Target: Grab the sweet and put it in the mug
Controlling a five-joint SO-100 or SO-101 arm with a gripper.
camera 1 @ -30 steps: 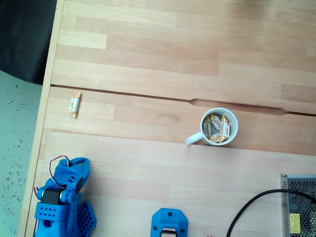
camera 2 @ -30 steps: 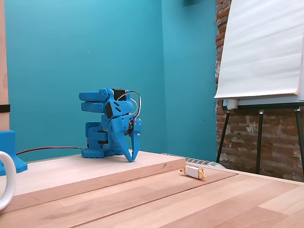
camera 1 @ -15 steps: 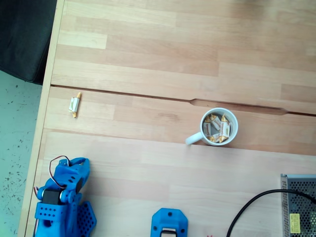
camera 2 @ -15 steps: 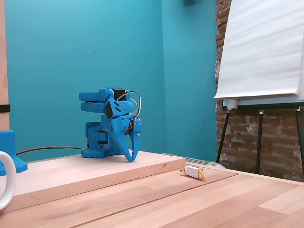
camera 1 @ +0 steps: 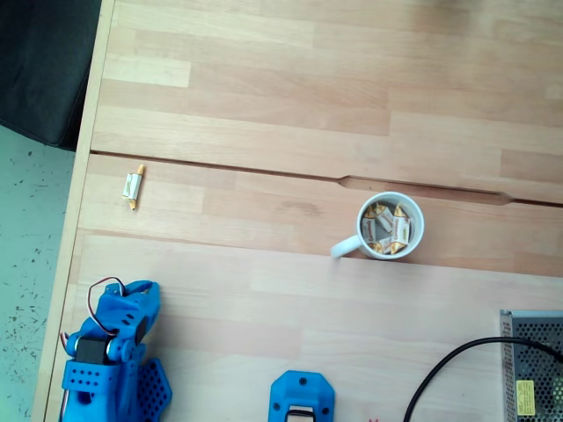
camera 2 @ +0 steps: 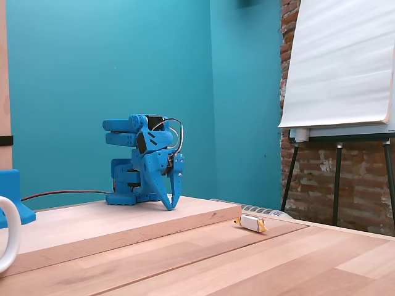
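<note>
One sweet (camera 1: 132, 186), white with orange-gold twisted ends, lies alone on the wooden table near its left edge in a fixed view looking down; it also shows as sweet (camera 2: 251, 223) in a fixed view from the side. The white mug (camera 1: 420, 230) stands mid-table with several sweets inside; its edge (camera 2: 6, 242) shows at far left. My blue arm (camera 1: 110, 347) sits folded at the lower left. My gripper (camera 2: 171, 205) points down onto a raised board, fingers together, holding nothing, well short of the sweet.
A second blue robot part (camera 1: 301, 397) sits at the bottom edge. A metal mesh box (camera 1: 532, 369) with a black cable (camera 1: 444, 369) occupies the bottom right. The table's left edge drops to the floor. A flip-chart easel (camera 2: 339, 68) stands behind the table.
</note>
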